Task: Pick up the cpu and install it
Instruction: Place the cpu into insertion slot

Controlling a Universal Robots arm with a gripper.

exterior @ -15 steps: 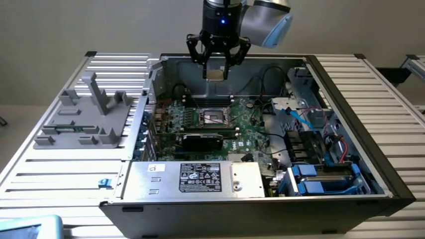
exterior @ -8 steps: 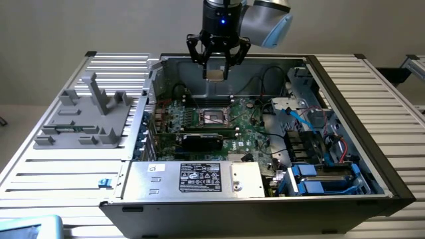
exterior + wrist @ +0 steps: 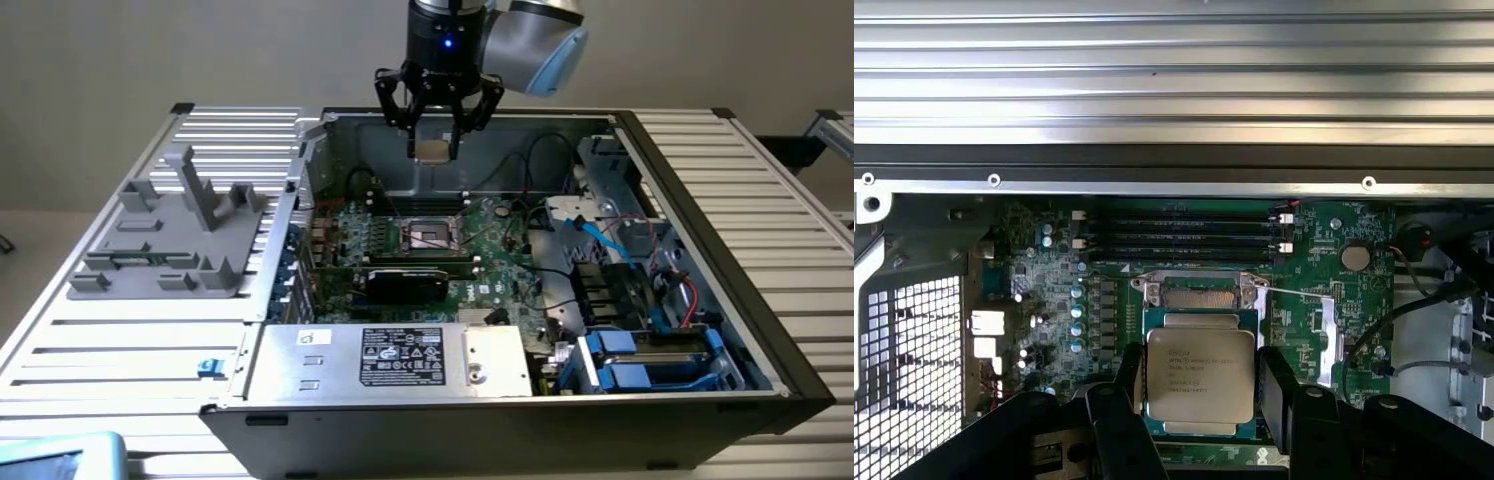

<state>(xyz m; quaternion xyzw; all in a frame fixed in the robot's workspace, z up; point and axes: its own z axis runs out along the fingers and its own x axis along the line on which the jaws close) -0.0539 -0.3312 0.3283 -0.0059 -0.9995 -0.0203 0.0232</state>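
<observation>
The end effector [image 3: 431, 146] pinches the cpu [image 3: 431, 152] flat between its fingers [image 3: 1279, 395], up over the open computer case [image 3: 534, 430]. The motherboard socket [image 3: 430, 236] lies below it.

Soft, even light falls from above in the exterior view, brightening the ribbed desk [image 3: 120, 340] on either side of the fingers [image 3: 396, 100], while the open computer case [image 3: 694, 190] below them sits in dimmer shadow. In the wrist view, the cpu [image 3: 1199, 375] between the dark fingers carries a pale sheen, and the desk slats beyond them glare nearly white.
</observation>
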